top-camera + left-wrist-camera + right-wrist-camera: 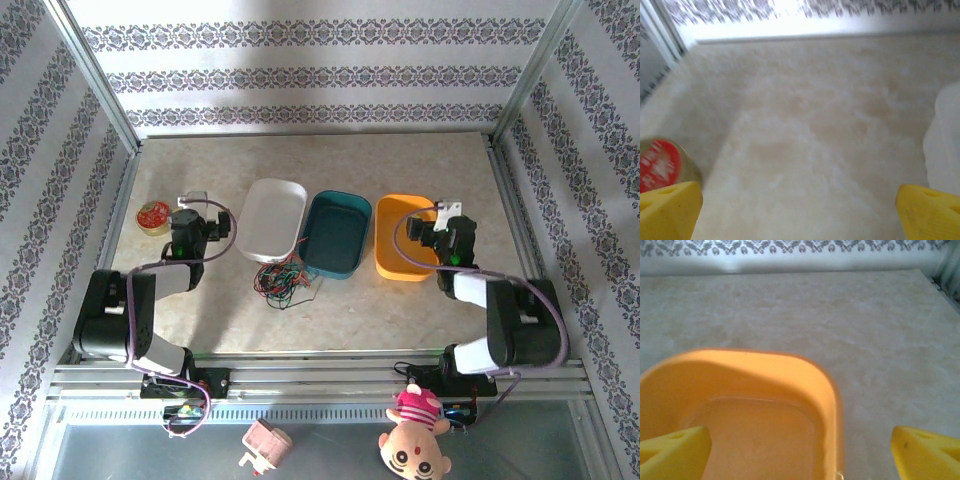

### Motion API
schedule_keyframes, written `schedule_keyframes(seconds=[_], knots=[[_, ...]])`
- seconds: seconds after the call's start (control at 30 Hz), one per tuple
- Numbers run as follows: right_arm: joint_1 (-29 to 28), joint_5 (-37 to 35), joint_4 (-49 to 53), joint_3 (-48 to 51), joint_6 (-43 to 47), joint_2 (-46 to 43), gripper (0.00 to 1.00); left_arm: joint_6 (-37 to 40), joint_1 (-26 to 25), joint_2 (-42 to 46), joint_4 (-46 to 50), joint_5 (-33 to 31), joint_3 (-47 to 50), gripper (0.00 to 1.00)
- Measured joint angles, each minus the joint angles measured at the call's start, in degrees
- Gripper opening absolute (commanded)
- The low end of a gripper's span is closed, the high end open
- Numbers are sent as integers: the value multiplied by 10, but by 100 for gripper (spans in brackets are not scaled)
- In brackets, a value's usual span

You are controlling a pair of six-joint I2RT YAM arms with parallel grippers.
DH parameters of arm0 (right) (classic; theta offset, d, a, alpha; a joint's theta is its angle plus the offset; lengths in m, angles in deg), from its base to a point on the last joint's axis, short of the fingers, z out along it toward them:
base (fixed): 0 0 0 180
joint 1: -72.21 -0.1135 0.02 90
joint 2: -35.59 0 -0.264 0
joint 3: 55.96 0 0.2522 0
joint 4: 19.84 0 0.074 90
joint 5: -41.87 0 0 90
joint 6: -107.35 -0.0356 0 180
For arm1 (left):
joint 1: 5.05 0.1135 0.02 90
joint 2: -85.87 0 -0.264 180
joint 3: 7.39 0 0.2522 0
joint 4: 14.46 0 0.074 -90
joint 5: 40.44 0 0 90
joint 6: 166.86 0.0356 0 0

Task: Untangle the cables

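Note:
The cables (282,279) lie as one tangled heap of thin red, green and black strands on the table, just in front of the white and teal trays. My left gripper (193,203) hovers left of the white tray, far from the heap, and is open with bare table between its yellow fingers (667,210). My right gripper (447,212) is at the orange tray's right rim, open with nothing held; its yellow fingers (925,452) straddle the tray's far right corner (832,385).
Three trays stand in a row: white (272,218), teal (335,233), orange (403,237). A round red-topped tin (153,216) sits at the far left, close to my left finger (659,165). Metal frame posts and patterned walls enclose the table.

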Motion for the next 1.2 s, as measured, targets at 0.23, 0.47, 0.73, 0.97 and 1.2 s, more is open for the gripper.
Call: schedule_keyframes(seconds=[0.23, 0.47, 0.73, 0.97, 1.2], knots=[[-84, -90, 219, -123, -96, -166, 80, -48, -34, 49, 114, -113, -53, 99], [-326, -100, 406, -145, -121, -190, 79, -57, -171, 118, 236, -122, -56, 99], [-497, -14, 482, -228, -131, -58, 58, -169, -206, 235, 406, 27, -56, 100], [-504, 24, 527, -366, -113, 82, 46, -215, -238, 273, 520, 92, -42, 99], [-494, 23, 580, -475, -105, 183, 39, -227, -296, 233, 551, 115, -42, 100]])
